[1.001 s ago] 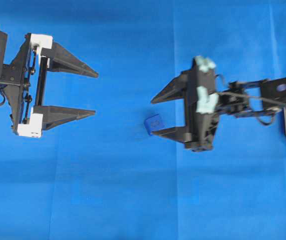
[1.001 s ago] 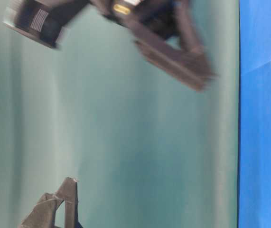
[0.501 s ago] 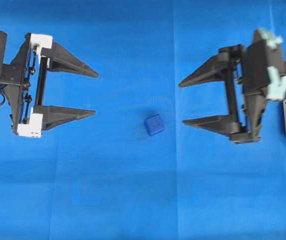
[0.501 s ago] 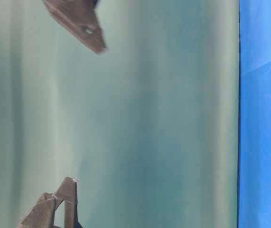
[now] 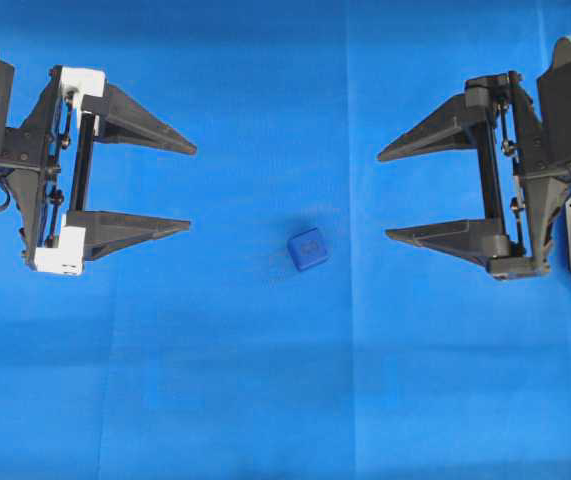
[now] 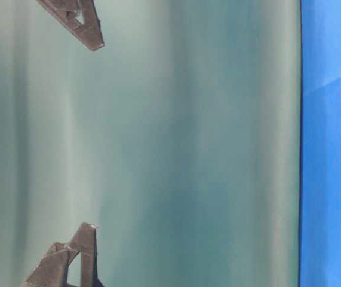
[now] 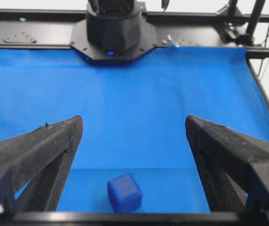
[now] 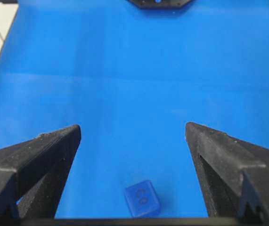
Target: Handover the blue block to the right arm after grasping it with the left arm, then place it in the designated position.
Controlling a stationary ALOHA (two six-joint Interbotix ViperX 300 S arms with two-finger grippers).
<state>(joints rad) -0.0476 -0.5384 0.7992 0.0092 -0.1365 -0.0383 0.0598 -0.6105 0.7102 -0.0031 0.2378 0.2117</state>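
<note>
The blue block (image 5: 308,249) lies alone on the blue cloth near the middle, a dark cube with a faint mark on top. It also shows low in the left wrist view as the blue block (image 7: 124,192) and in the right wrist view as the blue block (image 8: 142,199). My left gripper (image 5: 193,188), with white brackets, stands open at the left, its tips well short of the block. My right gripper (image 5: 383,196) stands open at the right, tips a little way from the block. Nothing sits between either pair of fingers.
The blue cloth (image 5: 265,400) covers the whole work surface. The right arm's black base (image 7: 113,28) stands at the far edge in the left wrist view, with black frame bars (image 7: 228,19) behind it. The table-level view shows only finger tips (image 6: 89,36) against a green backdrop.
My right gripper has drawn back to the right, away from the block, which it left lying on the cloth. The left gripper has not moved.
</note>
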